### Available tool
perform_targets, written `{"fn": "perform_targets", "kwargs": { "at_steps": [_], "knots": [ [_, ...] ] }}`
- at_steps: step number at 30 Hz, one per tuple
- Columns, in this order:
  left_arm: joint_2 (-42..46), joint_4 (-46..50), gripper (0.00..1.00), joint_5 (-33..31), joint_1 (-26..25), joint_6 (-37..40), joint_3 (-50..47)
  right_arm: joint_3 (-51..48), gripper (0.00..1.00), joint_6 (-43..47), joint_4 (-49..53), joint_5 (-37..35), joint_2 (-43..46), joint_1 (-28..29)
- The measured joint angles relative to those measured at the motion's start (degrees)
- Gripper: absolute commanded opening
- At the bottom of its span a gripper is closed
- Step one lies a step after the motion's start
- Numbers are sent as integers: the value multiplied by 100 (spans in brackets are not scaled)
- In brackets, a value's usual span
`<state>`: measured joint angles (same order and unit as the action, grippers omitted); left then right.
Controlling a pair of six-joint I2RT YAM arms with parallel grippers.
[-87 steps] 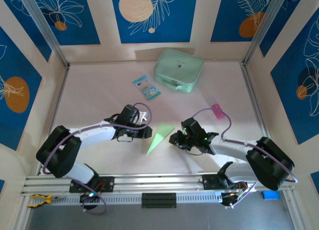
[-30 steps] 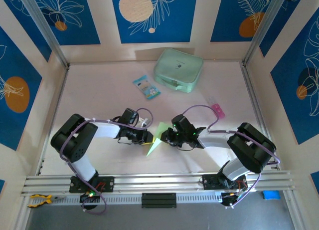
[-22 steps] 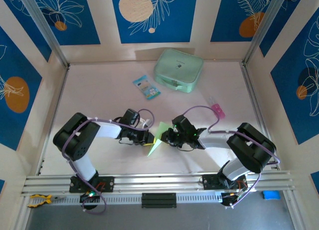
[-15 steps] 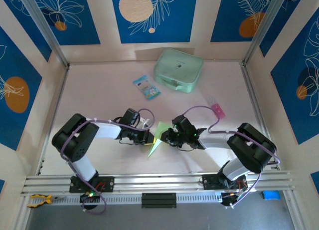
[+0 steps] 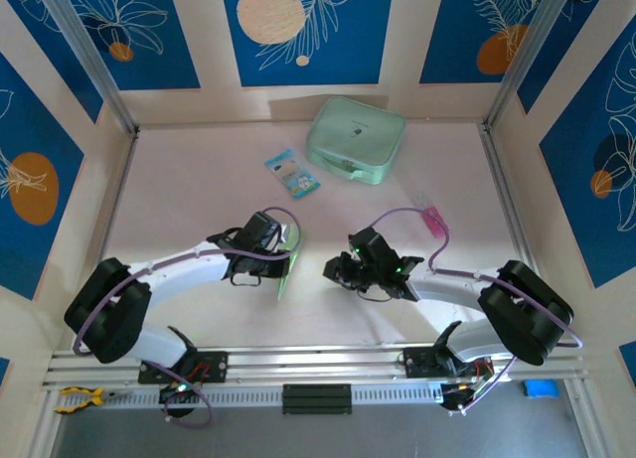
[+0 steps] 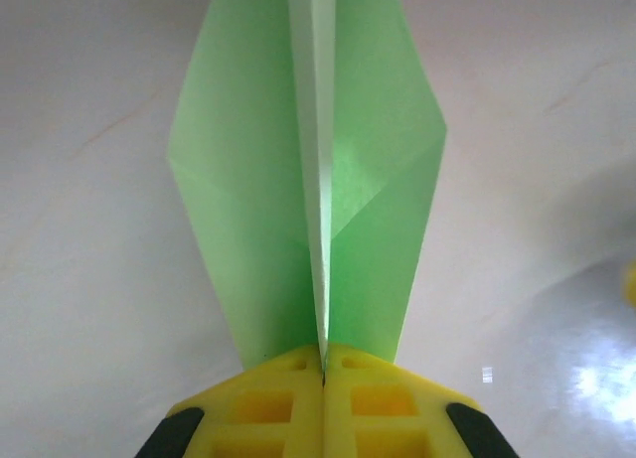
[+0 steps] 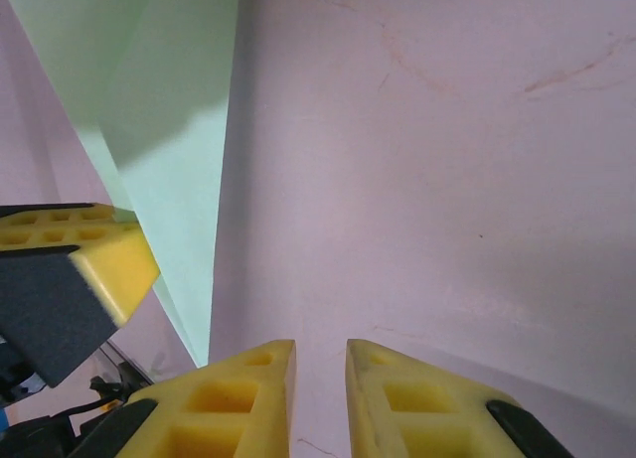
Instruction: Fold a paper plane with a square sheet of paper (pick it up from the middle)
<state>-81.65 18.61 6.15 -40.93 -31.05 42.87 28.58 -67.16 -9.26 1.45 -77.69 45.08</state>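
Your left claw [image 6: 323, 364] is pinched shut on the folded paper [image 6: 373, 210], holding it on edge over the counter [image 5: 199, 180]. Your right claw [image 7: 320, 364], barely parted and empty, sits beside it. A careless tug could splay or tear the flaps.

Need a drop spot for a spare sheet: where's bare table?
Bare: the table far-left, between wall and blue-and-white packet; right side beyond the pink item; near strip between the arm bases. Crowded: centre, where the left gripper pinches the paper plane beside the right gripper, and back-centre at the mint case.
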Motion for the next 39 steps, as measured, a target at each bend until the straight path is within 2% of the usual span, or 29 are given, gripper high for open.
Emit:
{"fn": "perform_targets", "kwargs": {
  "at_steps": [6, 10, 16, 23, 39],
  "knots": [
    [-7, 496, 3, -654, -208, -59, 4, 7, 22, -2, 9, -4, -52, 107],
    [-17, 651, 5, -813, -238, -168, 4, 85, 22, -2, 11, -20, -195, 140],
    [-13, 621, 11, -789, -249, -229, 4, 144, 22, -4, 4, -22, -313, 234],
    [7, 560, 13, -721, -249, -308, -13, 144, 22, -79, 31, -153, -304, 256],
    [-55, 409, 16, -501, -249, -317, -63, -22, 22, -356, 431, -603, 243, 260]
  ]
}}
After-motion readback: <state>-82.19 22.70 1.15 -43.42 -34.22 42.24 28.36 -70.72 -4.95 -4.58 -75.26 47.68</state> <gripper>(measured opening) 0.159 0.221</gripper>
